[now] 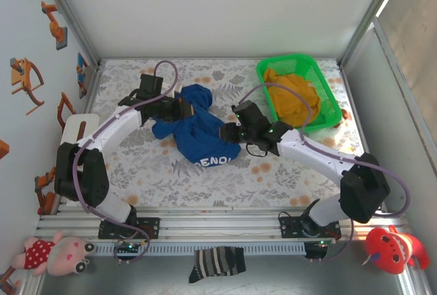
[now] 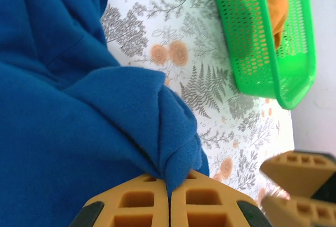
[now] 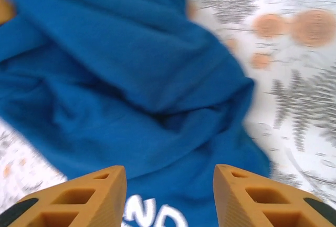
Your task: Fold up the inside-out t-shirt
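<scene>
**A:** Flowered counter (image 1: 273,179), white walls all round. Whereabouts of the t-shirt (image 1: 198,134)?

**B:** Bunched mid-counter between the two arms, well apart from the green basket (image 1: 263,76) and the yellow garment (image 1: 293,93) inside it. Runs slantwise, far-left to near-right, with white lettering (image 1: 215,162) at the near end.

**A:** Left jaws?

**B:** Pressed together on a gathered fold at the far-left side of the heap, blue cloth pinched right at the tips.

**A:** Right jaws?

**B:** Spread, gripping nothing, hovering well above the counter at the right edge. Cloth straight ahead of them, lettering showing between the tips.

**A:** Nearer arm for the next grab?

**B:** Probably the right, hovering at the lettered end and needing only to come down and close on an edge there. Then likely a pull apart along that slant, to flatten the heap before any fold.
</scene>
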Motion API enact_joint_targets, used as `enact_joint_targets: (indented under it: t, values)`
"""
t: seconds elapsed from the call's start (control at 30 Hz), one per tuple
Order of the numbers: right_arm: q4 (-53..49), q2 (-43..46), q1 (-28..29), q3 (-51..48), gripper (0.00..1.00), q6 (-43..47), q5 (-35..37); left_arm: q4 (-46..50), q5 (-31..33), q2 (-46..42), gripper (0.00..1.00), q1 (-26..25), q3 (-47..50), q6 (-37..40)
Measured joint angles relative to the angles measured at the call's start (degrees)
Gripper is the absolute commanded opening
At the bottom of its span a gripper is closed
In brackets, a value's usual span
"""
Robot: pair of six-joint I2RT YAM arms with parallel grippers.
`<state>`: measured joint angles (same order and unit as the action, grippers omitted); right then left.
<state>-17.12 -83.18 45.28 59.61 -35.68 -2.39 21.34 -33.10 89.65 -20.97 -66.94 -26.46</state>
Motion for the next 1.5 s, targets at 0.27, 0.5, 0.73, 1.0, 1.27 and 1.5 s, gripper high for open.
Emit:
enact_joint_targets:
  t: [0.27, 0.5, 0.73, 1.0, 1.27, 1.5]
  values:
    - [2.89, -10.34, 3.34, 9.03, 0.49, 2.99, -1.66, -1.2, -0.9, -0.11, 0.0, 0.0, 0.0, -0.48]
    - [4.94, -17.38, 3.48, 13.44, 0.5, 3.41, -3.06, -1.18, -1.07, -0.11, 0.0, -0.07, -0.02, -0.85]
    - [6.27, -24.72, 3.69, 18.6, 0.23, 3.74, -2.05, -1.31, -1.44, -0.11, 0.0, -0.33, -0.48, -1.38]
    - [7.61, -22.05, 2.19, 15.93, 0.0, 3.65, -2.08, -1.31, -0.17, -0.11, 0.0, 1.27, -0.22, -1.99]
    - [12.28, -4.83, 1.42, 5.88, 0.0, 3.89, -5.42, -4.13, -1.31, 2.47, 0.16, 6.58, 4.07, -3.93]
    - [14.8, -2.47, 0.96, 1.38, 0.0, 3.85, -5.75, -5.53, 3.15, 4.5, 0.7, 10.27, 7.45, -4.87]
